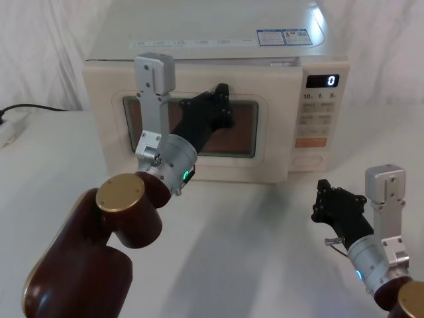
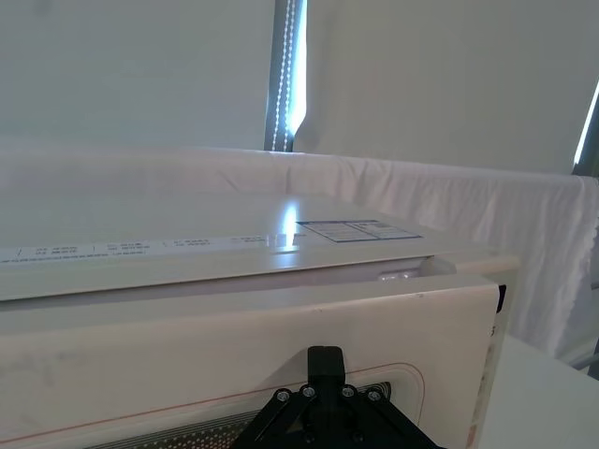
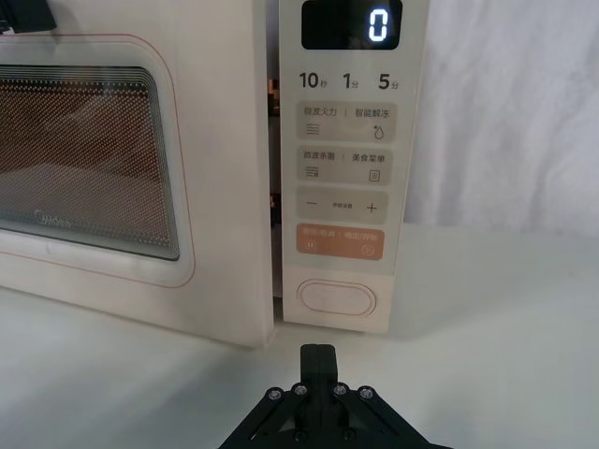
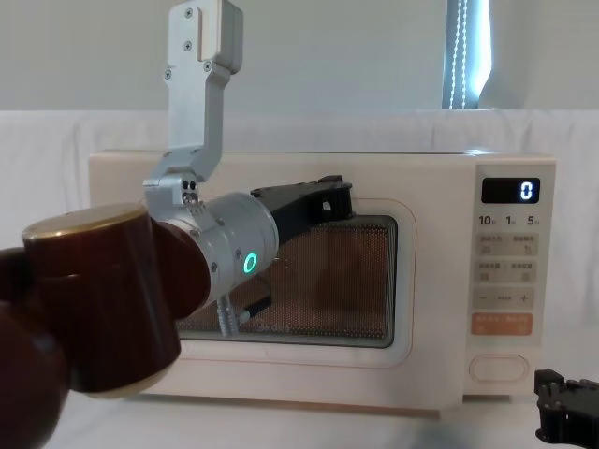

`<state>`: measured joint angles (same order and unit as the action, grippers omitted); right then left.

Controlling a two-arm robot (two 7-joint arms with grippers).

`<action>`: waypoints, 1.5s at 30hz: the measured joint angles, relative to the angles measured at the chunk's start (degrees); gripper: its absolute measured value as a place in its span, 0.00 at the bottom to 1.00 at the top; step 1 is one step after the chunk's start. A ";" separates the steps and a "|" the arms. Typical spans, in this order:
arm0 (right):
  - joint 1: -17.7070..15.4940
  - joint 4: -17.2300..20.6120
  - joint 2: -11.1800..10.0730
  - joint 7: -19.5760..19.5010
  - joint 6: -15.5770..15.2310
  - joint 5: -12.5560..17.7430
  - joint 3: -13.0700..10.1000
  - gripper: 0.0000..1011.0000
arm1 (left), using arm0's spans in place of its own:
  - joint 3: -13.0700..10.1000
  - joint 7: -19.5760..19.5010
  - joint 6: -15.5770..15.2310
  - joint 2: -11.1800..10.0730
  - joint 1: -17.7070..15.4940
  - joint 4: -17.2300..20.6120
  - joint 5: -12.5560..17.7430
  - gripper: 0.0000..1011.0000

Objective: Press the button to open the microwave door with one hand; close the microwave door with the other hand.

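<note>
The cream microwave door with its dark window stands almost flush, with a thin dark gap beside the control panel in the right wrist view. My left gripper is shut and its tip rests against the door's upper part, above the window. In the left wrist view the same tip touches the door just under its top edge. The button, a wide cream pill-shaped key, sits at the bottom of the panel. My right gripper is shut and hovers low over the table, a short way in front of the button and clear of it.
The panel display reads 0, and an orange key sits just above the button. A white power strip with a black cable lies at the far left. White cloth hangs behind the microwave.
</note>
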<state>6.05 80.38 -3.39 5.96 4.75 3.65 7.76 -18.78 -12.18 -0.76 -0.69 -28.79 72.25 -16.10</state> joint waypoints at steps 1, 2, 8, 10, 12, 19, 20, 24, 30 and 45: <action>0.00 0.00 0.00 0.00 0.00 0.00 0.00 0.00 | 0.00 -0.05 0.15 0.16 -0.30 -0.52 0.07 0.00; 0.00 0.00 0.00 0.00 0.00 0.00 0.00 0.00 | 0.00 -0.07 0.21 0.22 -0.44 -0.77 0.11 0.00; 0.00 0.00 0.00 0.00 0.00 0.00 0.00 0.00 | -0.02 -0.27 0.52 0.60 -1.28 -2.17 0.39 0.00; 0.00 0.00 0.00 0.00 0.00 0.00 0.00 0.00 | -0.04 -0.33 0.67 0.73 -1.63 -2.62 0.52 0.00; 0.00 0.00 0.00 0.00 0.00 0.00 0.00 0.00 | -0.03 -0.36 0.78 0.81 -1.87 -2.97 0.60 0.00; 0.00 0.00 0.00 0.00 0.00 0.00 0.00 0.00 | 0.21 -0.44 1.06 1.18 -2.78 -4.14 0.77 0.00; 0.00 0.00 0.00 0.00 0.00 0.00 0.00 0.00 | 0.25 -0.48 1.07 1.19 -2.88 -4.26 0.80 0.00; 0.00 0.00 0.00 0.00 0.00 0.00 0.00 0.00 | 0.33 -0.54 1.08 1.23 -3.13 -4.60 0.90 0.00; 0.00 0.00 0.00 0.00 0.00 0.00 0.00 0.00 | 0.64 -0.83 1.16 1.37 -3.71 -5.75 0.84 0.00; 0.00 0.00 0.00 0.00 0.00 0.00 0.00 0.00 | 1.00 -1.18 1.62 1.65 -5.10 -8.12 0.75 0.00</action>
<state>6.05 80.38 -3.39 5.96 4.76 3.65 7.76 -17.79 -13.36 0.86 0.96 -33.88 64.13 -15.35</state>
